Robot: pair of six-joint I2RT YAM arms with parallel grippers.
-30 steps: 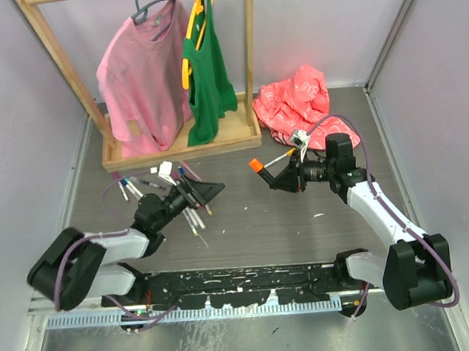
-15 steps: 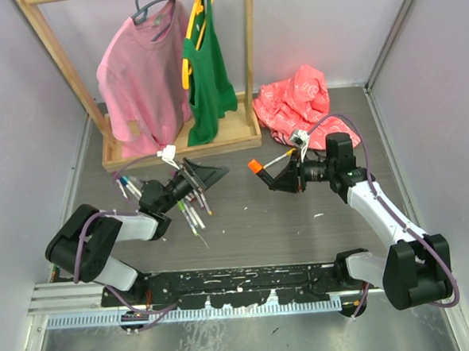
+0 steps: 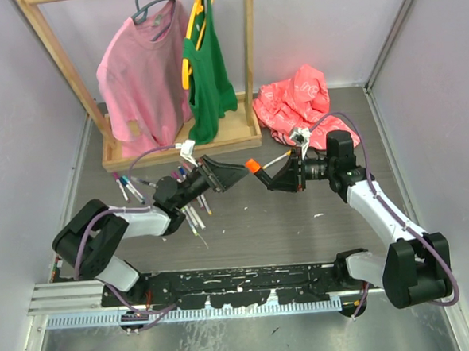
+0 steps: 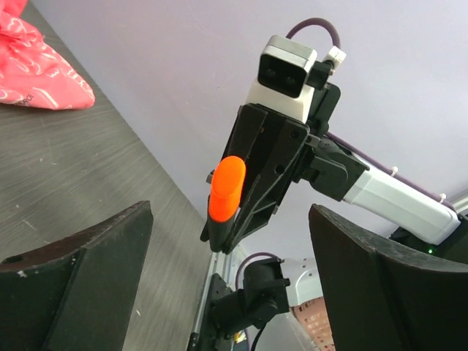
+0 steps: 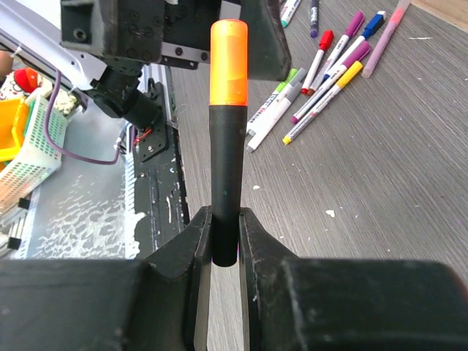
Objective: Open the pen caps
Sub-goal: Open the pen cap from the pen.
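Note:
My right gripper is shut on the lower barrel of a stubby black highlighter. It is held off the table with its orange cap pointing left. My left gripper is open, its wide jaws facing that cap from a short gap and not touching it. Several thin white pens with coloured caps lie loose on the table behind the left gripper.
A wooden clothes rack with a pink shirt and a green garment stands at the back left. A crumpled red bag lies at the back right. Grey walls close in both sides.
My left gripper has swung right and upward from over the pens to face the orange cap, still open. The right gripper has held the highlighter almost still, edging slightly left.

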